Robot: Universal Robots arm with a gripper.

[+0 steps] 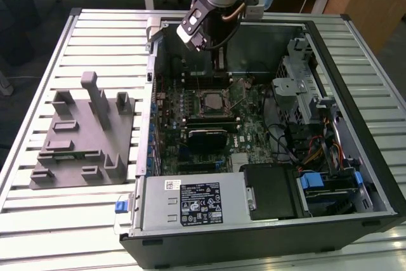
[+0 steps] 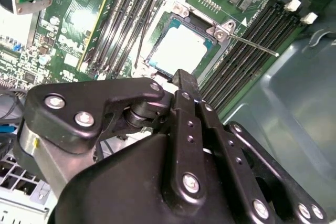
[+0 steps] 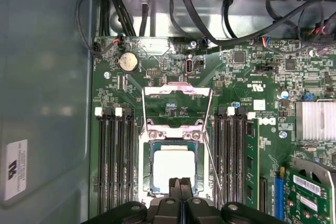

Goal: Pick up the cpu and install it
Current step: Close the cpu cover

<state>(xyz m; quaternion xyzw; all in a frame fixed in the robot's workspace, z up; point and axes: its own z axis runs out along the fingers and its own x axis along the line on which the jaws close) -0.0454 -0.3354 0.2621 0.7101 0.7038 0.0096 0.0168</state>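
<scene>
The cpu (image 1: 212, 101) lies flat in its socket on the green motherboard inside the open computer case, its pale silver top facing up. It shows bright in both wrist views (image 2: 178, 51) (image 3: 173, 166). The socket's metal load plate (image 3: 176, 103) is flipped open beside it, and the thin lever rod (image 2: 257, 45) sticks out free. My gripper (image 1: 219, 63) hangs above the board just behind the socket, apart from the chip. Its two black fingers are pressed together with nothing between them (image 3: 180, 186) (image 2: 185, 80).
A grey plastic fixture (image 1: 82, 131) with upright posts sits on the slatted table at the exterior view's left. Inside the case are a black block (image 1: 206, 138) near the socket, the power supply (image 1: 190, 204) in front, and a drive cage (image 1: 304, 87) with cables at the right.
</scene>
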